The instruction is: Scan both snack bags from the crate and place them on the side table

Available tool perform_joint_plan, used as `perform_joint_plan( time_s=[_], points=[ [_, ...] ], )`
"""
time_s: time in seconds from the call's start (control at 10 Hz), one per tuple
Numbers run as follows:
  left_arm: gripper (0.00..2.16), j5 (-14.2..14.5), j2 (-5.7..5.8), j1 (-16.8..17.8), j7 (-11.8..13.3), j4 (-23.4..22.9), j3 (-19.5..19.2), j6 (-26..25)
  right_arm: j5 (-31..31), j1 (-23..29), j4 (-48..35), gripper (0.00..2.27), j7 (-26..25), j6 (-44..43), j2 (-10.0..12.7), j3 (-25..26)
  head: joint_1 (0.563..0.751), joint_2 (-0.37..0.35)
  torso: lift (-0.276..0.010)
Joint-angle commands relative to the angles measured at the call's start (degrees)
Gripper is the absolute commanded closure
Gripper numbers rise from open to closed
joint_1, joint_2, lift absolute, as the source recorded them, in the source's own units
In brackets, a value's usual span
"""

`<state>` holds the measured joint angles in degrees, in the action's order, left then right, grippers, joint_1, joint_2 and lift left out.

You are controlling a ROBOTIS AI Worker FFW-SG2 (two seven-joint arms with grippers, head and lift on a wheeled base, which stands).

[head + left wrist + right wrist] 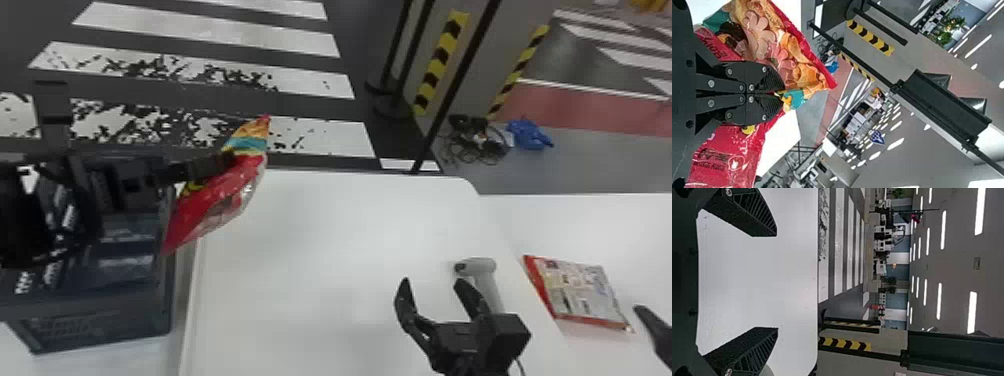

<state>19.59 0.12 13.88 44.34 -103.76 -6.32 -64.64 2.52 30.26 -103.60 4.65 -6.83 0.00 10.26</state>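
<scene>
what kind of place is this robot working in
Probably a large indoor workshop or demo hall, judging by the zebra-crossing stripes, black-and-yellow hazard strips and rows of ceiling strip lights.

The held snack bag (212, 205) is glossy plastic, the middle table (340, 240) smooth.

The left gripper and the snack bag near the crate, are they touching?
Touching: the left wrist view shows the left gripper pinching the snack bag between its fingers.
</scene>
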Motion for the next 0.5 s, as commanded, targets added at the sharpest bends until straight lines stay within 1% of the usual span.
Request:
perform_joint_plan(
  time_s=[0.0, 0.2, 0.3, 0.4],
  points=[
    [2.14, -1.5, -0.27, 0.0, -1.6, 2.5, 4.6, 4.6, 0.0, 0.1, -0.1, 0.07, -0.2, -0.1, 0.1, -0.1, 0.695, -0.286, -0.098],
    [2.14, -2.1, -0.27, 0.0, -4.7, 7.8, 10.8, 13.7, 0.0, 0.1, -0.2, 0.07, -0.7, -0.2, 0.1, -0.1, 0.695, -0.313, -0.098],
    [2.14, -2.2, -0.27, 0.2, -6.2, 10.7, 14.2, 19.9, 0.1, 0.2, -0.3, 0.07, -0.7, -0.4, 0.1, -0.1, 0.695, -0.335, -0.098],
    [2.14, -2.7, -0.27, 0.7, -8.4, 13.5, 18.0, 24.8, 0.2, 0.3, -0.5, 0.07, -0.7, -0.8, 0.1, 0.0, 0.695, -0.35, -0.098]
  ],
)
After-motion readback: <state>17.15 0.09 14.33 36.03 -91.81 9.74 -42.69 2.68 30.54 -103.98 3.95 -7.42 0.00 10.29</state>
